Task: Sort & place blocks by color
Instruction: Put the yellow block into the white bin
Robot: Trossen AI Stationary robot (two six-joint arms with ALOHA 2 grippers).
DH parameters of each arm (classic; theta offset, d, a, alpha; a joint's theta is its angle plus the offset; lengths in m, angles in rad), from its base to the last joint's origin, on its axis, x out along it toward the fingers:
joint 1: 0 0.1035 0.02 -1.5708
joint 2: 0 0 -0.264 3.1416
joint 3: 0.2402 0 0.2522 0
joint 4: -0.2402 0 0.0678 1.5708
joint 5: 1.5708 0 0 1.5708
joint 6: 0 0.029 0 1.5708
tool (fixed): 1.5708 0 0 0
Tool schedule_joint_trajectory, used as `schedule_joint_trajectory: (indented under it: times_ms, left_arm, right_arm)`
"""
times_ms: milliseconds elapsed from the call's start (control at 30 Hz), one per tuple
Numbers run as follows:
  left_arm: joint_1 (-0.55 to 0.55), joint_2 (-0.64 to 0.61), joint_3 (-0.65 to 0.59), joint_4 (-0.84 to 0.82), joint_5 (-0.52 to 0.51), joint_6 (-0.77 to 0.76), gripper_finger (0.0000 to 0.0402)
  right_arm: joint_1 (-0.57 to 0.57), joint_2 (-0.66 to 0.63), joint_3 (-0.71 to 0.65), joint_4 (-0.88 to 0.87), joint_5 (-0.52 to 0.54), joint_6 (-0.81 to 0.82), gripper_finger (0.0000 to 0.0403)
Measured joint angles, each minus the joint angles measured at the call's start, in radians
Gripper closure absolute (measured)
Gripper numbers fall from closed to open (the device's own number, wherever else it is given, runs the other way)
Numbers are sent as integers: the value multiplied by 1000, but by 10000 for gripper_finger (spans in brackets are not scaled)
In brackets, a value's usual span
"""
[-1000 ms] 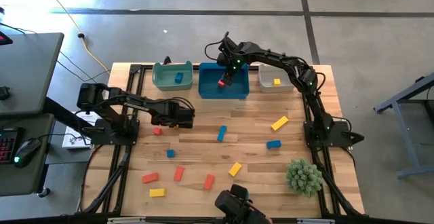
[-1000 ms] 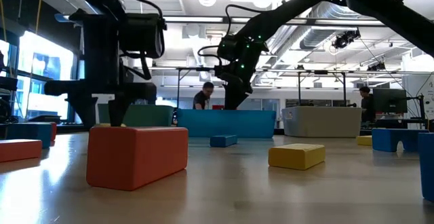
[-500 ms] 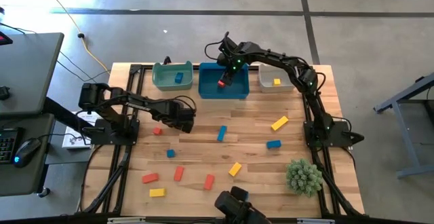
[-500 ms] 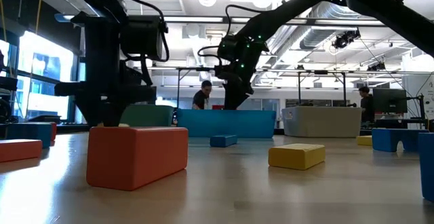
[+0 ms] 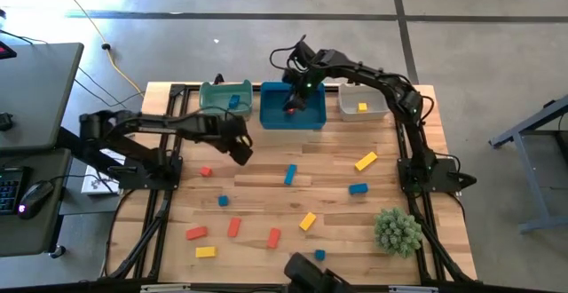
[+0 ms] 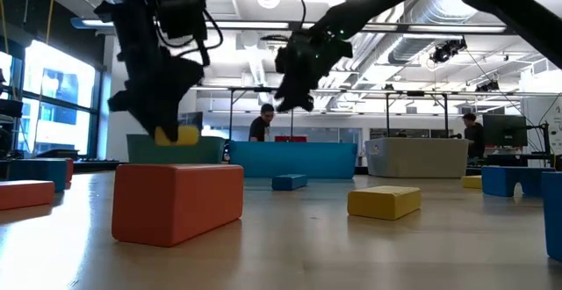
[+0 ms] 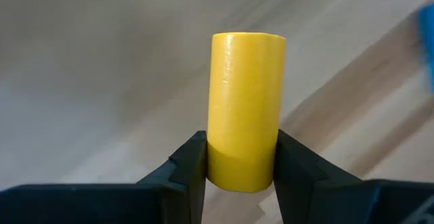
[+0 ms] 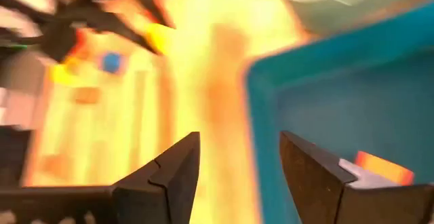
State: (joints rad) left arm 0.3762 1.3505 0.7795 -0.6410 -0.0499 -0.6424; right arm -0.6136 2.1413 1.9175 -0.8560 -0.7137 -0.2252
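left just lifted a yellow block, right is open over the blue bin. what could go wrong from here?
1. The left gripper pinches the yellow block only at its lower end, so most of it stands clear of the fingers; a quick swing might tip it out.
2. The grey-white bin with a yellow block inside lies past the right gripper, which hangs over the blue bin; the arms might cross paths.
3. The teal bin is nearer, so a misdrop there seems possible.

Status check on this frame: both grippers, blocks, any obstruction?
Left gripper shut on yellow block, lifted off the table. Right gripper open above blue bin, red block inside. Nothing in the way.
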Motion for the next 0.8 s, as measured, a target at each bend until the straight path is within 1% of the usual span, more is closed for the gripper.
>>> schedule_joint_trajectory:
  times_ms: [167,267,333,533,700,800]
  left_arm:
    - [84,-83,0,114,76,121,297]
    - [131,-120,0,187,122,172,297]
    - [156,-138,1,254,157,206,297]
    - [220,-175,1,337,252,262,297]
    - [274,-201,1,361,284,290,297]
    - [312,-218,1,375,307,305,297]
  right_arm:
    - [14,-17,0,38,-181,33,213]
    - [31,-20,0,111,-270,98,213]
    - [44,-20,0,174,-311,145,213]
    - [74,-21,0,369,-325,268,213]
    - [81,-21,0,532,-325,353,213]
    - [81,-21,0,634,-300,419,213]
